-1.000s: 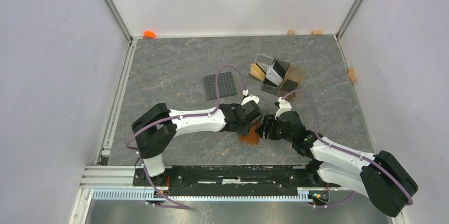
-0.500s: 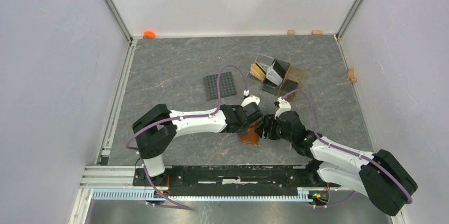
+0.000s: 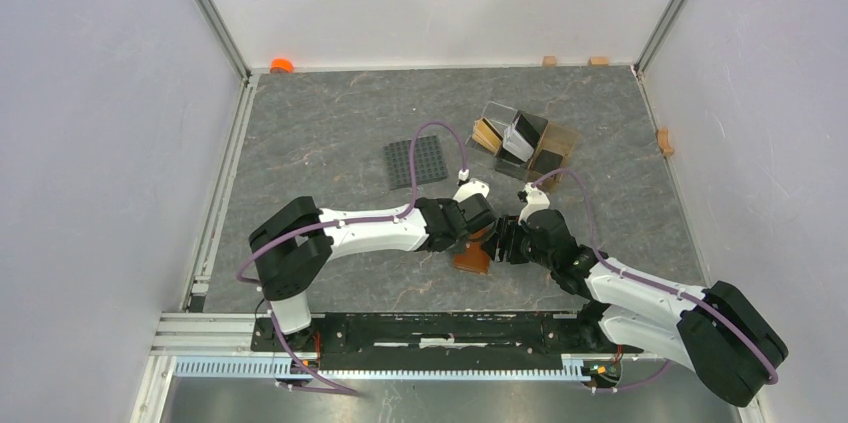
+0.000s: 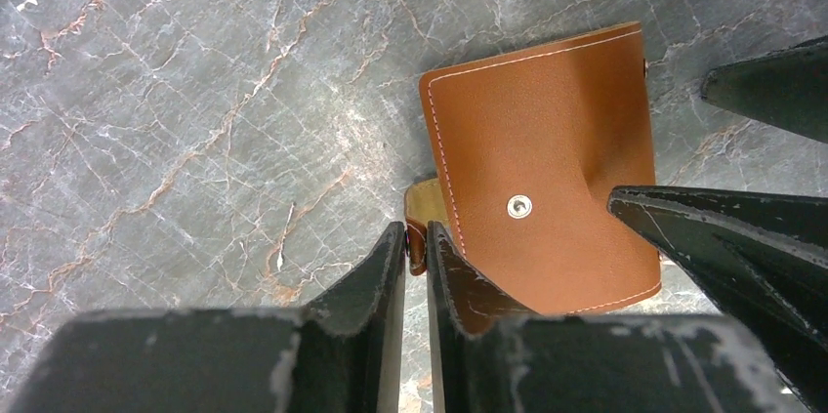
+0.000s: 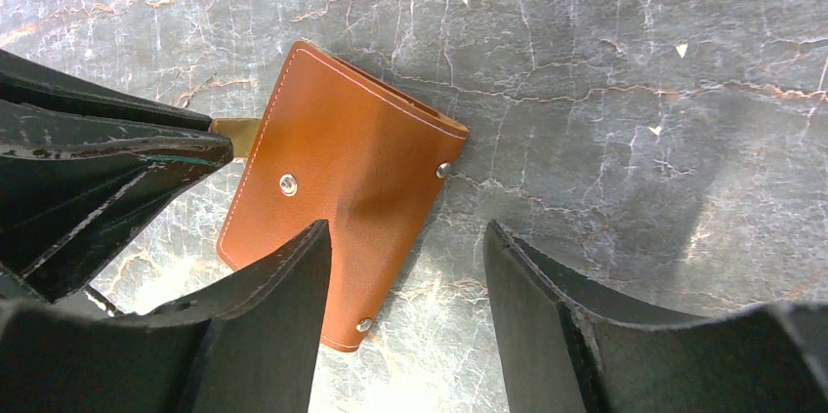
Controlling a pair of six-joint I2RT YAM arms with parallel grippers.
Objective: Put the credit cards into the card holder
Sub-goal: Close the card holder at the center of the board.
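Between the two grippers, the brown leather card holder lies closed and flat on the grey marbled desk. It has pale stitching along its edge and a small metal snap stud at its middle. From above, the two wrists cover most of it and only a brown corner shows. The left tool has its black, scuffed fingers almost together, pinching a tan strip that juts from the holder's side. This is probably its inner flap, though the fingers hide where it ends. The right tool stands spread wide, one finger over the holder's lower part and the other over bare desk. Farther off lies the dark grey studded square plate. To the right of it, the clear amber-tinted stand holds the credit cards tilted in its compartments. Compared with half a second ago, arms and holder sit almost unchanged.
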